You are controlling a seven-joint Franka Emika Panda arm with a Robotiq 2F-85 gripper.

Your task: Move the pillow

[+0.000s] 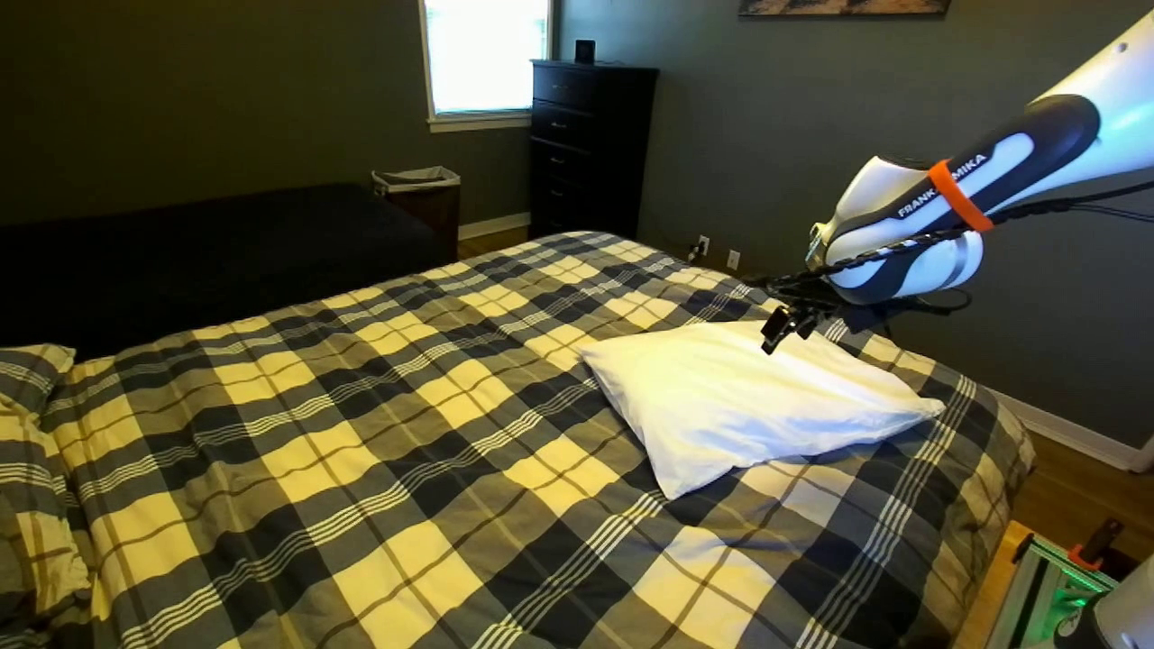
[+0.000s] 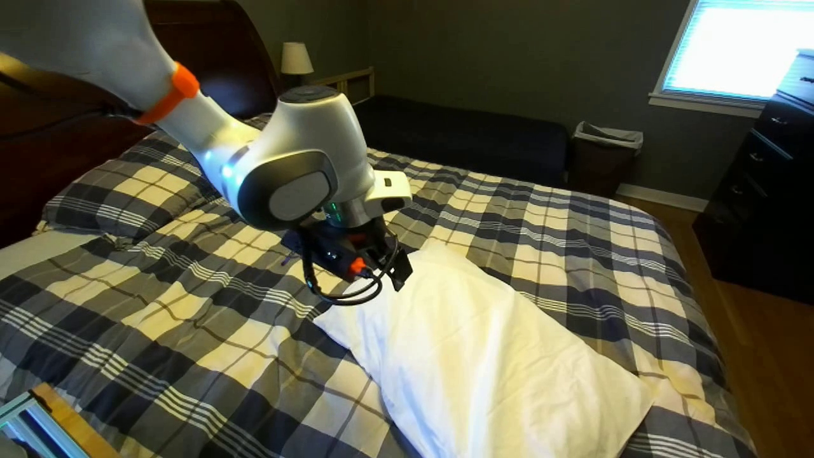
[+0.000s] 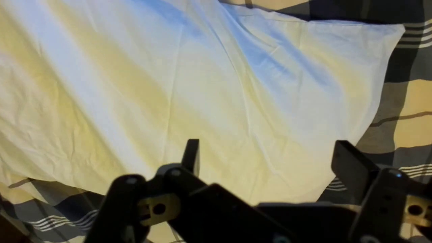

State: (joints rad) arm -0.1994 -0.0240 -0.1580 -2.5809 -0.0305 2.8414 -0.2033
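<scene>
The white pillow lies flat and slightly wrinkled on the plaid bedspread, on the side of the bed near the dresser. It also shows in an exterior view and fills most of the wrist view. My gripper is open and empty, pointing down above the pillow's far part. In an exterior view the gripper is near one end of the pillow. In the wrist view its fingers are wide apart with pillow fabric below and between them. The fingers appear apart from the fabric.
Plaid pillows lie by the dark headboard. A black dresser and a lined bin stand beyond the bed. A low dark bed is behind. The robot's mount is at the bed's edge. Cables hang from the wrist.
</scene>
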